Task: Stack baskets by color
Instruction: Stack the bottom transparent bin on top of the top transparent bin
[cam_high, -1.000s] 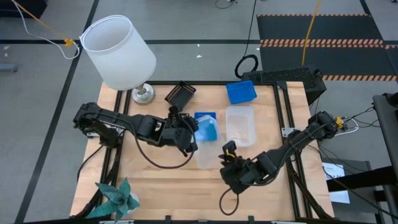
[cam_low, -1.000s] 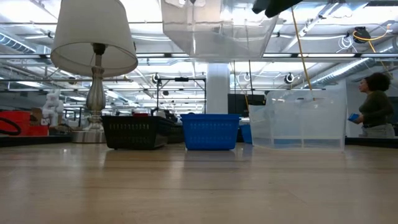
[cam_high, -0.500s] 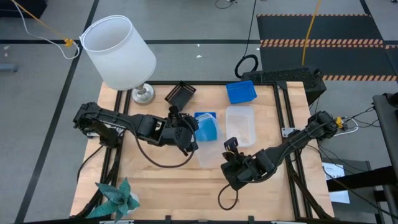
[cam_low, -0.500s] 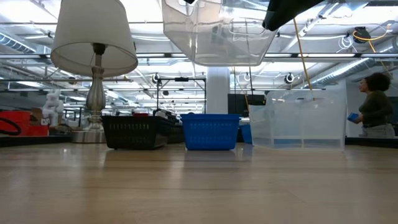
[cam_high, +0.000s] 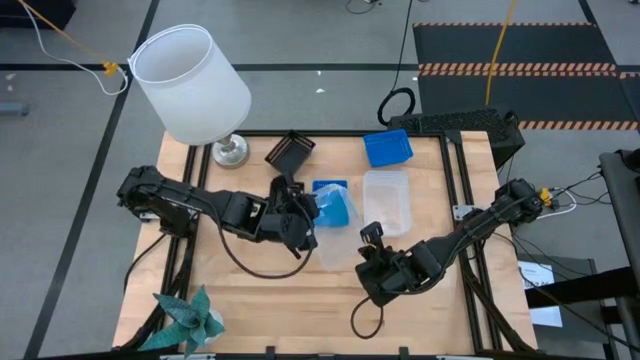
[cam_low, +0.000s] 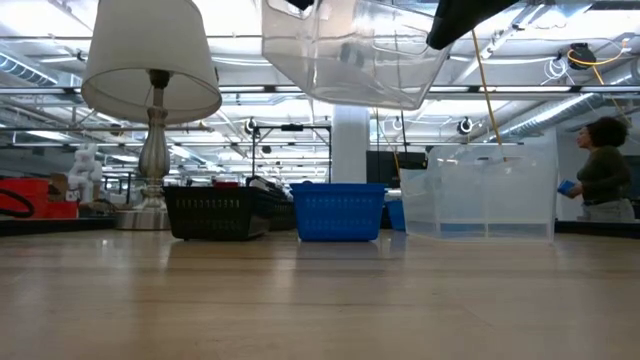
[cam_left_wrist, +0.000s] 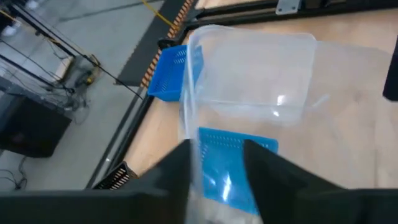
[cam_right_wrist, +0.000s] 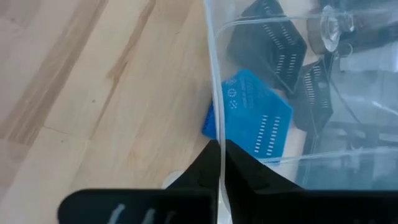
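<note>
Clear basket (cam_low: 355, 50) aloft above counter (cam_high: 260, 290), mid-counter, over blue basket (cam_high: 333, 205). Right tool (cam_right_wrist: 219, 163) pinched shut on its thin wall. Left tool (cam_left_wrist: 216, 163) at opposite rim, fingers (cam_left_wrist: 180, 168) spread either side of wall. Black basket (cam_high: 290, 152) and second blue basket (cam_high: 388, 148) at far edge.

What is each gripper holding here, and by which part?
The right gripper is shut on the clear basket's thin rim wall, holding it above the table. The left gripper straddles the opposite rim, jaws apart.
</note>
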